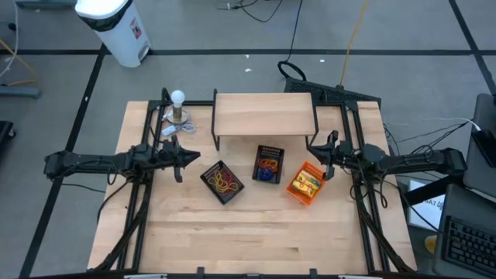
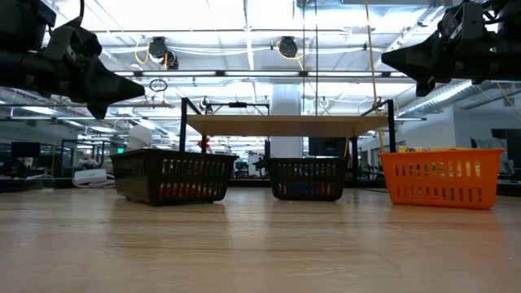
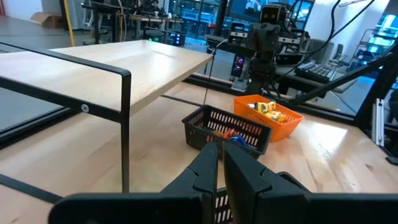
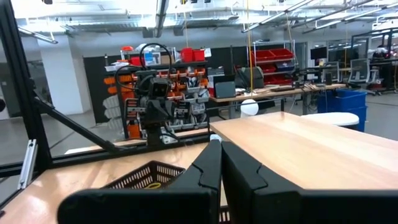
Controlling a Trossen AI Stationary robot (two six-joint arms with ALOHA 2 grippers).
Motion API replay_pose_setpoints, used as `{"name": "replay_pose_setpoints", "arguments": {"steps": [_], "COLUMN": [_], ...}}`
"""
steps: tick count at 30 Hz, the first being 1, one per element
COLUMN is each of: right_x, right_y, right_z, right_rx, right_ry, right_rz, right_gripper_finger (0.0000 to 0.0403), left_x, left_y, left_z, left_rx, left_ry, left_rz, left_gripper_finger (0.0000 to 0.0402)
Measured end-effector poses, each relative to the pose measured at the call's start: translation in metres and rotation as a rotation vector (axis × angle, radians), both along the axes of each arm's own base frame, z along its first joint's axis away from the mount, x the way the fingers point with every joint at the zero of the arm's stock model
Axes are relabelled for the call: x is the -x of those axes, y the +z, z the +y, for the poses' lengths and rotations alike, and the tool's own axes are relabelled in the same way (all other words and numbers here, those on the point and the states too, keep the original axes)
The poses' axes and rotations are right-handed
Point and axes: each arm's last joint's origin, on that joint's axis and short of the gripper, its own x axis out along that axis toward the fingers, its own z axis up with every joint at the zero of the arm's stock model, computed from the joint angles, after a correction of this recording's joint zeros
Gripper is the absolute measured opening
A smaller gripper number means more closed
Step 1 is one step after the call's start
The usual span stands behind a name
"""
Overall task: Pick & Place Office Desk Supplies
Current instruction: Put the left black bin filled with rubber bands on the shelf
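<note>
Rubber bands lie in two black mesh trays: red and orange loops in the left tray (image 1: 222, 182), red and blue ones in the middle tray (image 1: 269, 164). Yellow packets (image 1: 307, 183) lie in the orange tray (image 1: 295, 188). My left gripper (image 1: 186, 157) hovers shut, level, to the left of the trays and above the table. My right gripper (image 1: 319, 160) hovers shut at the right, high above the orange tray's far end. Both hold nothing. In the low view the left gripper (image 2: 122, 85) and the right gripper (image 2: 391, 59) hang well above the trays.
A low wooden shelf on a black frame (image 1: 263, 116) stands behind the trays, at the table's far side. A white ball on a small stand (image 1: 179, 108) sits at the far left. Bare tabletop (image 1: 256, 240) stretches along the near edge.
</note>
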Motion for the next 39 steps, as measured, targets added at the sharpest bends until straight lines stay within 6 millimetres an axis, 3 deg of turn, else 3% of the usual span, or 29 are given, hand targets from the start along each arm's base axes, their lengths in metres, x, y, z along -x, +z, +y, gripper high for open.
{"name": "replay_pose_setpoints", "arguments": {"steps": [22, 39], "right_x": [0.000, 0.000], "right_y": [0.000, -0.001], "right_z": [0.000, 0.000], "right_rx": [0.027, 0.026], "right_ry": [-0.005, -0.005], "right_rz": [0.005, 0.018], "right_gripper_finger": [0.0000, 0.0000], "left_x": [0.000, -0.001], "left_y": [0.002, 0.011], "left_z": [0.000, -0.003], "left_rx": [0.075, -0.005], "left_ry": [0.005, -0.027], "left_rz": [-0.035, -0.063], "left_gripper_finger": [0.0026, 0.0024]}}
